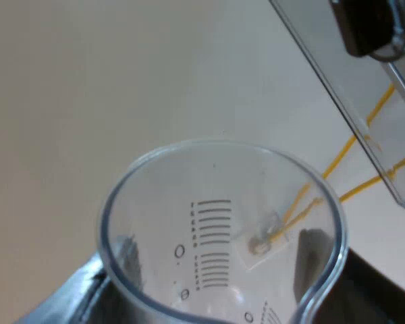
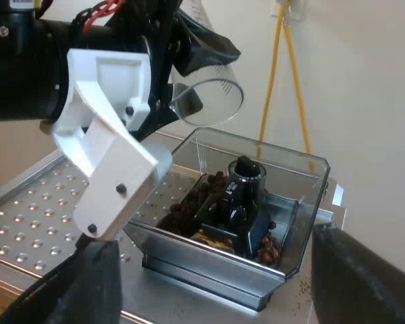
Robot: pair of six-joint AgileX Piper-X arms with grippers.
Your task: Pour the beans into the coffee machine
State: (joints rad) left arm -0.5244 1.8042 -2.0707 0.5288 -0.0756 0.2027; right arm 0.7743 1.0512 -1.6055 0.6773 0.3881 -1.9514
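Our left gripper (image 1: pixel 219 251) clamps the empty measuring glass (image 2: pixel 212 101), tipped just above the bean hopper (image 2: pixel 304 196) rim (beans (image 2: pixel 189 206) lie inside). Our right gripper (image 2: pixel 216 270) hangs with fingers wide apart, near the hopper's front wall.

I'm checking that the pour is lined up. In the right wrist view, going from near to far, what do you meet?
The right gripper, open → bean hopper holding beans → measuring glass, tipped over the hopper's far rim → wall.

Two yellow cords (image 2: pixel 268 88), pale wall (image 2: pixel 364 81)
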